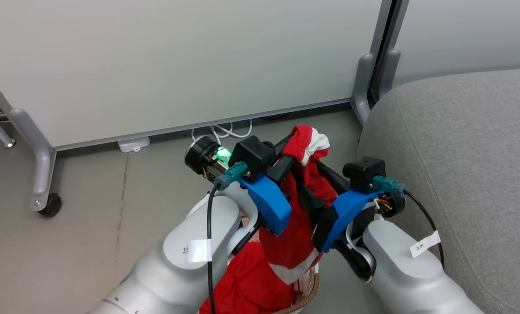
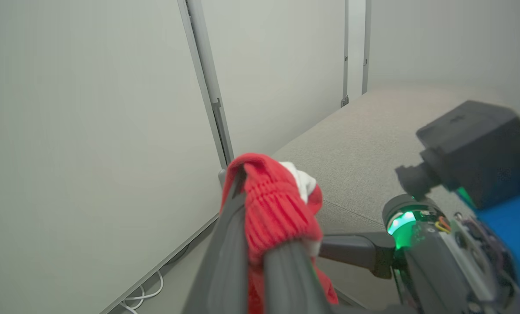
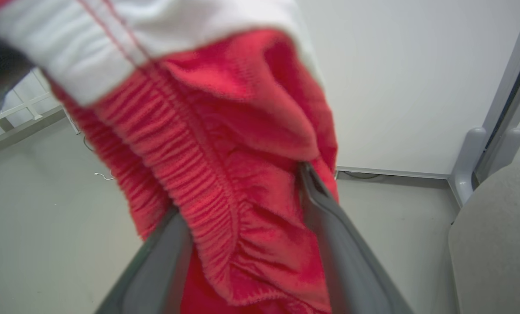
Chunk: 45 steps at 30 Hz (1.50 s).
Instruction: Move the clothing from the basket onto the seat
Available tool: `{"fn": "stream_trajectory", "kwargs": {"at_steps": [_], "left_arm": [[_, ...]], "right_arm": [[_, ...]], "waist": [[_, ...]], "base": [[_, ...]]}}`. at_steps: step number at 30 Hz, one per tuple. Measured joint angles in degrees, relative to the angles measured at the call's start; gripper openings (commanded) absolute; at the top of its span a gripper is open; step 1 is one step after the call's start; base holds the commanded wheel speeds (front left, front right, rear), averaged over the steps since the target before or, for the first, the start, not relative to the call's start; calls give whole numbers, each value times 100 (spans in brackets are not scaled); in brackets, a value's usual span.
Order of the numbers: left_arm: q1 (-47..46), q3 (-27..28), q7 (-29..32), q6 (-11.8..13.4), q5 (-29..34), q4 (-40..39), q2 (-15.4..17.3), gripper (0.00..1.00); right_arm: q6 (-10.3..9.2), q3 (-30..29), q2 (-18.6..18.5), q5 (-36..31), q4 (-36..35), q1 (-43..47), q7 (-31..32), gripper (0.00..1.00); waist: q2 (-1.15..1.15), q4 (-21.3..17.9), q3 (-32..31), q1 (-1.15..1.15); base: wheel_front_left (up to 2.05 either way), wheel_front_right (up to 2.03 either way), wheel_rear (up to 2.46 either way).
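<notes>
Basket (image 1: pixel 314 279): sitting under both claws, red cloth lying inside.
Left claw (image 1: pixel 289 147): clamping shut on the ribbed edge of the clothing (image 1: pixel 292 235).
Clothing: hanging from the left claw down into the basket.
Right claw (image 3: pixel 238 192): fingers standing wide apart, red fabric hanging between them.
Seat (image 1: pixel 460 152): lying just to the right of the right claw.

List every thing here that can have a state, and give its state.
left gripper, shut on the clothing's ribbed band.
right gripper, open, red fabric between its fingers.
clothing, lifted by one end, hanging above the basket.
basket, red fabric lying inside.
seat, no clothing on the part in view.
</notes>
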Motion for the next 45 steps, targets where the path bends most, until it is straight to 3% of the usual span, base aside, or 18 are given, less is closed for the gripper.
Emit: {"fn": "stream_trajectory", "kwargs": {"at_steps": [1, 2, 22, 24, 25, 27, 32, 38, 45], "left_arm": [[0, -14, -1, 13, -14, 1, 0, 0], [0, -21, -1, 15, -22, 7, 0, 0], [83, 94, -1, 71, -27, 179, 0, 0], [98, 119, -1, 74, -30, 180, 0, 15], [109, 147, -1, 91, -36, 169, -1, 39], [186, 250, -1, 122, -37, 98, 0, 100], [672, 576, -1, 107, -67, -227, 68, 100], [1394, 878, -1, 55, 272, -795, 382, 100], [2369, 1641, -1, 21, 563, -1552, 627, 100]], "right_arm": [[-1, 49, 0, 44, 30, -10, -3, 16], [0, 101, 0, 82, 49, -23, -7, 0], [-1, 322, 0, 386, 67, -45, -24, 0], [-1, 302, 0, 381, 59, -45, -24, 0], [-1, 293, 0, 377, 56, -45, -24, 0], [-1, 276, 0, 376, 42, -45, -24, 0], [-1, 224, 0, 376, -48, -44, -24, 0], [-1, 126, 0, 382, -112, -41, -24, 0], [-1, -57, 0, 290, -137, -40, -24, 0]], "waist": [[0, 1, -13, 0], [0, 0, -23, 0], [0, -187, -142, 0], [0, -191, -138, 0], [0, -194, -133, 0], [0, -204, -126, 0], [0, -257, -106, 0], [0, -291, -63, 0], [0, -295, -31, 0]], "base": [[0, 0, 0], [0, 0, 0], [0, 0, 0], [0, 0, 0], [0, 0, 0], [0, 0, 0], [0, 0, 0], [0, 0, 0], [0, 0, 0]]}}
